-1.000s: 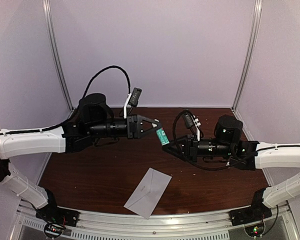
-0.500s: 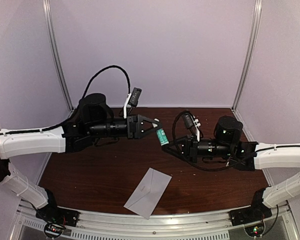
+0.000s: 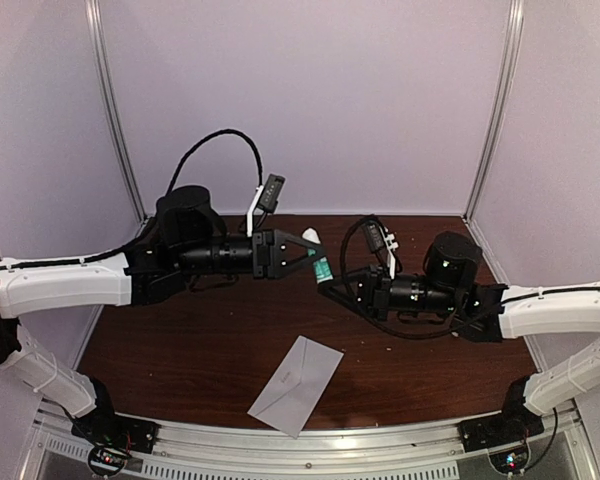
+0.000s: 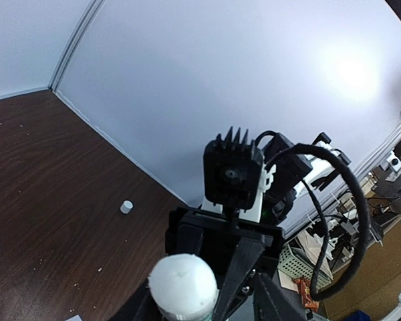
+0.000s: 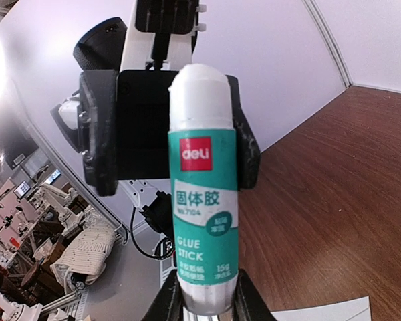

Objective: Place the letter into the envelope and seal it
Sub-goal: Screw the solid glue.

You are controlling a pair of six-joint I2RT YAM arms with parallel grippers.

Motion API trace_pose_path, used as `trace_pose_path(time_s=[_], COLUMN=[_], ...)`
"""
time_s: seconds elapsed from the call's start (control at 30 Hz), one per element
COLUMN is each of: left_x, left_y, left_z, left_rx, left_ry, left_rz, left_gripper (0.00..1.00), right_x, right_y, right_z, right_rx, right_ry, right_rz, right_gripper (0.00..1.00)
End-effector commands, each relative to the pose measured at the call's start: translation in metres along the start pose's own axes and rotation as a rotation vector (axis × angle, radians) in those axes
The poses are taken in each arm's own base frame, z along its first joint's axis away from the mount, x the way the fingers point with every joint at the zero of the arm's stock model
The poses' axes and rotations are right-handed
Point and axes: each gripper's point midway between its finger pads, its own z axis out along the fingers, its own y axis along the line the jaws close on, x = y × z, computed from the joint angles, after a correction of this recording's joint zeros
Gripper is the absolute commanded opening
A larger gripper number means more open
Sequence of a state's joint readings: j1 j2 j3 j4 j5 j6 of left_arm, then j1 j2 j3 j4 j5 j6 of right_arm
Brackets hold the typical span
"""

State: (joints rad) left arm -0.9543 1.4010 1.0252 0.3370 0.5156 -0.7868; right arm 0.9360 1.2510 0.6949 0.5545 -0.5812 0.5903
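Two claws are meeting over a glue stick above the tabletop

The right claw (image 3: 331,287) is pinching the base of the green-and-white glue stick (image 5: 202,200), holding it in the air with its white capped end pointing toward the left arm. The left claw (image 3: 310,250) is standing spread, its fingers flanking that capped end. The envelope (image 3: 295,385) is lying flat and askew on the dark wooden tabletop (image 3: 180,340), near the front edge, below and well apart from both claws.
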Motion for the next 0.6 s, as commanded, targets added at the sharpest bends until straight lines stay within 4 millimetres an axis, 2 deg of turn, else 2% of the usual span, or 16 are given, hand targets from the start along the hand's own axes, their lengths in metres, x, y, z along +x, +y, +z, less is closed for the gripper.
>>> trace_pose_path(time_s=[0.0, 0.2, 0.37, 0.57], left_x=[-0.013, -0.015, -0.02, -0.03], left_y=[-0.01, -0.001, 0.009, 0.045], left_z=[0.0, -0.001, 0.001, -0.004], left_rx=[0.052, 0.003, -0.055, -0.196], left_ry=[-0.049, -0.069, -0.081, -0.082], left_rz=[0.035, 0.028, 0.039, -0.007], left_gripper=[0.41, 0.2, 0.17, 0.16], right_x=[-0.022, -0.023, -0.031, -0.054], right_y=[-0.001, -0.021, -0.046, -0.08], right_z=[0.001, -0.001, -0.009, -0.024], right_rx=[0.031, 0.153, 0.325, 0.61], right_ry=[-0.076, -0.076, -0.096, -0.138], right_rz=[-0.02, -0.016, -0.021, -0.047], right_gripper=[0.08, 0.07, 0.06, 0.04])
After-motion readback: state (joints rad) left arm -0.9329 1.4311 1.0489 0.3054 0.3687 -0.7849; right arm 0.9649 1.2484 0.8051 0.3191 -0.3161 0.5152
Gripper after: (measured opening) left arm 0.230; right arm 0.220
